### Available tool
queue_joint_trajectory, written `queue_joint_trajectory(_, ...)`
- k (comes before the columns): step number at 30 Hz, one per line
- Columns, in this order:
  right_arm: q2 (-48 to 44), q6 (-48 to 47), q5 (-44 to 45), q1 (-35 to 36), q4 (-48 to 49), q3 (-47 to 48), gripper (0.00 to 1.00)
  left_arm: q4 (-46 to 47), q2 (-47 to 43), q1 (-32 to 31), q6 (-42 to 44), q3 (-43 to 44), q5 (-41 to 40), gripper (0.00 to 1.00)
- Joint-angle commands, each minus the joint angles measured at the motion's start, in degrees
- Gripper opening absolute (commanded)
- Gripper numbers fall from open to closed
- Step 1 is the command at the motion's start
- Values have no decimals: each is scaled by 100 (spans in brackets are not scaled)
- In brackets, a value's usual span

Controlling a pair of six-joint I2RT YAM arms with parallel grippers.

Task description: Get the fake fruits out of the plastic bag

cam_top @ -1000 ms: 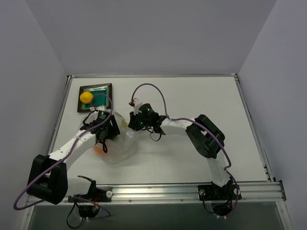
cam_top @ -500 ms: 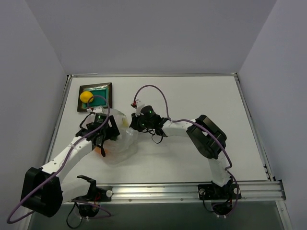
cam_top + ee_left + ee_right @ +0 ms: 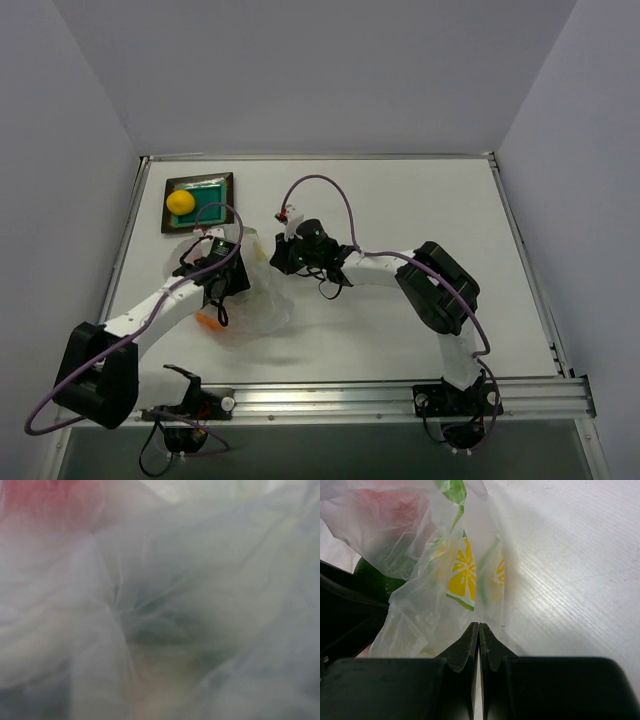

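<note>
Lab test cell: white table [image 3: 420, 200], plain enclosing walls [image 3: 300, 70]

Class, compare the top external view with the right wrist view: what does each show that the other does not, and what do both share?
Only top external: a round yellow plastic fruit on the dark-framed square tray with teal centre. Only right wrist: yellow lemon-slice prints on the clear crinkled plastic bag, a dark green round fruit behind it, and the right end effector shut on its edge. Both: that bag and the white table.

No readable text, brand or number anywhere; plastic bag [image 3: 465, 575] bears wordless lemon-slice print only.
</note>
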Motion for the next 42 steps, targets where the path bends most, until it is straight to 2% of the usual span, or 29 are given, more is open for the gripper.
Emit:
queue_joint_trajectory(1, -375, 2, 39, 63, 205, -23, 0, 131, -711, -185, 18, 435, -65, 24)
queue_joint_trajectory(7, -288, -51, 12, 353, 266, -75, 0, -430, -1818, -405, 26, 874, -3, 19)
queue_joint_trajectory(13, -235, 195, 170, 898, 1029, -531, 0, -941, -2953, -406, 44, 1270, -12, 18)
queue_joint_trajectory(16, -156, 248, 179, 1162, 1329, -690, 0, -967, -2921, -388, 105, 1708, 93, 18)
queue_joint_trajectory(19, -121, 257, 205, 1259, 1514, -839, 0, -854, -2500, -379, 158, 2341, 103, 18)
queue_joint_trajectory(22, -226, 248, 302, 1241, 1559, -980, 0, -643, -1911, -318, 272, 2930, -371, 19)
queue_joint_trajectory(28, -437, 99, 451, 1215, 1401, -1227, 0, -63, -364, 499, 369, 4071, -100, 20)
queue_joint_trajectory(34, -533, 81, 460, 1171, 1348, -1332, 0, -10, 1543, 1158, 755, 5206, -117, 21)
queue_joint_trajectory(39, -630, 55, 522, 1057, 1339, -1429, 0, 210, 2781, 1413, 1116, 5664, -161, 23)
queue_joint_trajectory(42, -692, 63, 487, 952, 1339, -1473, 0, 289, 3222, 1502, 1186, 5700, -214, 24)
